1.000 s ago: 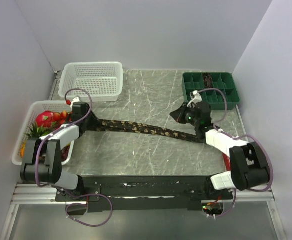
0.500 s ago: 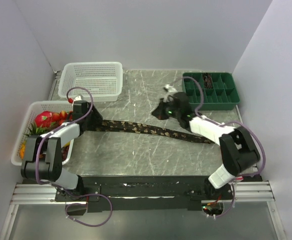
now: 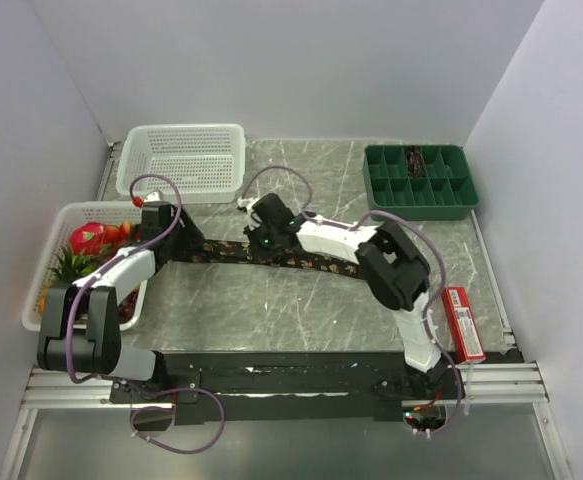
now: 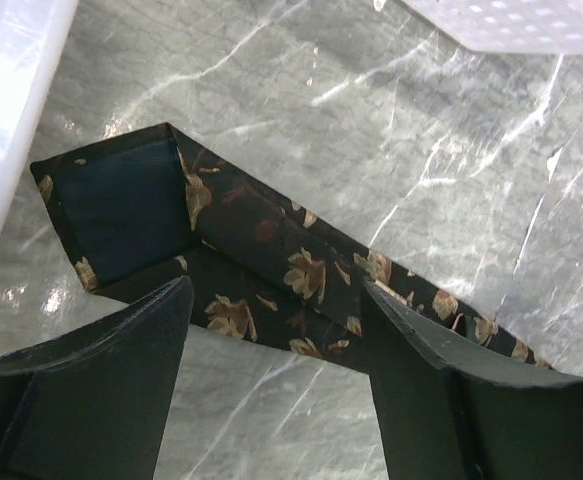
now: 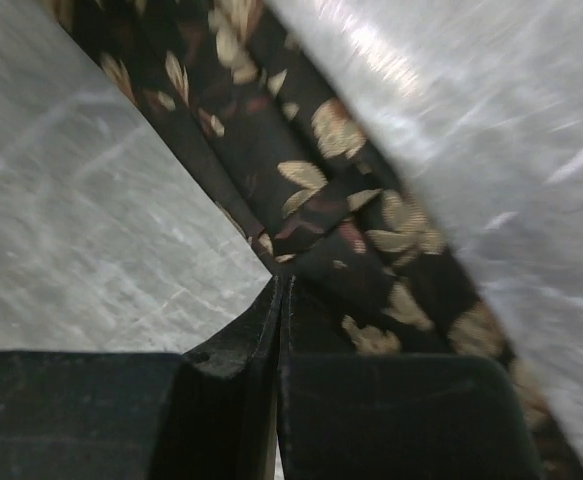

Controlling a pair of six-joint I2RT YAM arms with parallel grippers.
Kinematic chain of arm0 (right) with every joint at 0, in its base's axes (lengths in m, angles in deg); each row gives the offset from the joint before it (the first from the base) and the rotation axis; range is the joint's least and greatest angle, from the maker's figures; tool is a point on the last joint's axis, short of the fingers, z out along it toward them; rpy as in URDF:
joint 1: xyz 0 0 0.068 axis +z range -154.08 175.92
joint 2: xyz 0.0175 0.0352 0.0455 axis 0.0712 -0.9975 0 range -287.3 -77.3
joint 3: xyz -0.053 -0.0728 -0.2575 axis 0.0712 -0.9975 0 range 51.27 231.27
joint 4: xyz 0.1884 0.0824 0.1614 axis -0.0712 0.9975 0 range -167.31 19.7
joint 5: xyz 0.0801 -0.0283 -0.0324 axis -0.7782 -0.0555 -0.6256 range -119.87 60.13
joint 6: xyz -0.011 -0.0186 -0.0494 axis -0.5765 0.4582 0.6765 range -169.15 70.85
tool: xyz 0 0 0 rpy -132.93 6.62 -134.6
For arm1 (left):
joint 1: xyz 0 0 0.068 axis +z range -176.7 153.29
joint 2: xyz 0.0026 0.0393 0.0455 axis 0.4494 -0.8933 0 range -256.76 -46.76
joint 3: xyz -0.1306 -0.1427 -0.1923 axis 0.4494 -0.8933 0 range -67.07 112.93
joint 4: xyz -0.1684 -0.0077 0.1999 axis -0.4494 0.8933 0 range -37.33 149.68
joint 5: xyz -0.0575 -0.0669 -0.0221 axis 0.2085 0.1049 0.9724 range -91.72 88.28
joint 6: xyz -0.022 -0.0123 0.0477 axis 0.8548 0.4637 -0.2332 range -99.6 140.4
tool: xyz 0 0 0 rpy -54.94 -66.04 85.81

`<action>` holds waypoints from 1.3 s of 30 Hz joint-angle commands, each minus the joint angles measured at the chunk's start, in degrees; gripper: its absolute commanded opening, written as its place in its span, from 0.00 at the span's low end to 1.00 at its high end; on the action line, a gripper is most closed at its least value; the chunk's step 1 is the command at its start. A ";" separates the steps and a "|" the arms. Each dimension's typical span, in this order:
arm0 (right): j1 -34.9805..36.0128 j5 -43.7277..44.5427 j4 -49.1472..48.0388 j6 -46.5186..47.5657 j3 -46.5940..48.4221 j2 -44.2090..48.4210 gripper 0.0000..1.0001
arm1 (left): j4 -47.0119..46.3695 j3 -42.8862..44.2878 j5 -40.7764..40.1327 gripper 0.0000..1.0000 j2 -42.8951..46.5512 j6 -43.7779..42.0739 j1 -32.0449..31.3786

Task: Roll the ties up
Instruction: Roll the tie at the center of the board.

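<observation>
One dark tie (image 3: pixel 316 263) with a tan leaf pattern lies stretched across the marble table from left to right. Its wide end (image 4: pixel 121 215) shows its dark lining in the left wrist view, with one corner folded over. My left gripper (image 3: pixel 161 224) is open and hangs just above that wide end; its fingers (image 4: pixel 131 350) straddle the tie's edge. My right gripper (image 3: pixel 262 238) is shut, its tips (image 5: pixel 279 290) pressed together at the edge of the tie (image 5: pixel 321 190) left of its middle. I see no fabric between the fingers.
An empty white basket (image 3: pixel 183 160) stands at the back left. A second white basket (image 3: pixel 63 215) with fruit is at the left edge. A green compartment tray (image 3: pixel 421 178) is at the back right. A red box (image 3: pixel 463 322) lies at the right front.
My right arm has swung far left along the tie, from its right end to near the left gripper. The red box has come into view. The left gripper has hardly moved.
</observation>
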 commanded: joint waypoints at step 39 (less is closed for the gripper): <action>-4.01 0.19 1.87 -3.88 8.94 -2.66 0.00 | 7.05 10.63 -8.19 0.80 -16.48 4.67 -4.54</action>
